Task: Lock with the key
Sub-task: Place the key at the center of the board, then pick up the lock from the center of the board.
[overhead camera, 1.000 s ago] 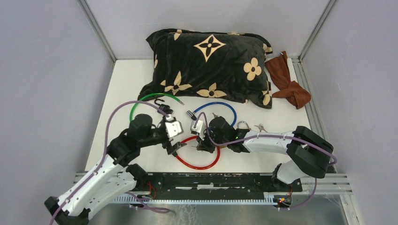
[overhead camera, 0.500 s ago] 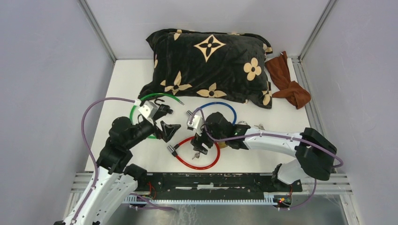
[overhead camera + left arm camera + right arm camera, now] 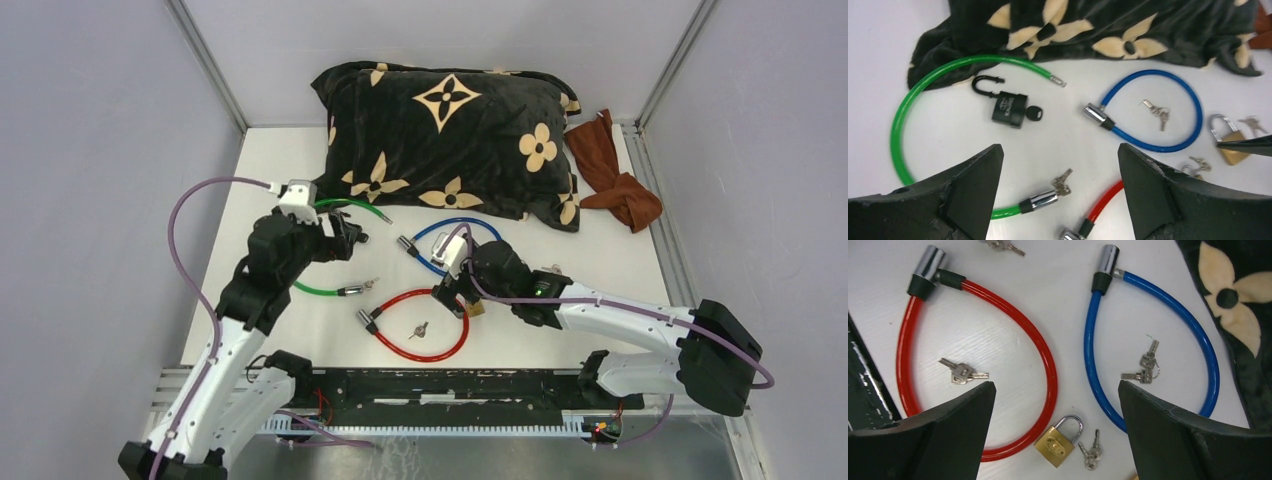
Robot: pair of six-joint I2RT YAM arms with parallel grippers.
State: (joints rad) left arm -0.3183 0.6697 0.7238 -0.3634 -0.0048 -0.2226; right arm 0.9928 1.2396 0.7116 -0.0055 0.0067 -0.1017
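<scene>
The red cable lock (image 3: pixel 1045 365) lies in a closed loop on the white table, both cable ends in its chrome head (image 3: pixel 928 262). A small bunch of keys (image 3: pixel 962 371) lies loose inside the loop (image 3: pixel 418 329). My right gripper (image 3: pixel 1056 386) hovers open above the loop's right side, holding nothing (image 3: pixel 458 292). My left gripper (image 3: pixel 1059 150) is open too and raised over the green cable lock (image 3: pixel 898 125), near the pillow's front edge (image 3: pixel 340 238).
A blue cable lock (image 3: pixel 1205 350) has keys (image 3: pixel 1143 367) inside it. Nearby lie a shut brass padlock (image 3: pixel 1060 440) with keys (image 3: pixel 1089 452) and a black padlock (image 3: pixel 1009 107) with open shackle and a key in it. At the back are a pillow (image 3: pixel 450 140) and a brown cloth (image 3: pixel 615 175).
My right gripper opened and drew back to the right, leaving the keys inside the red loop. My left gripper moved back-left over the green cable.
</scene>
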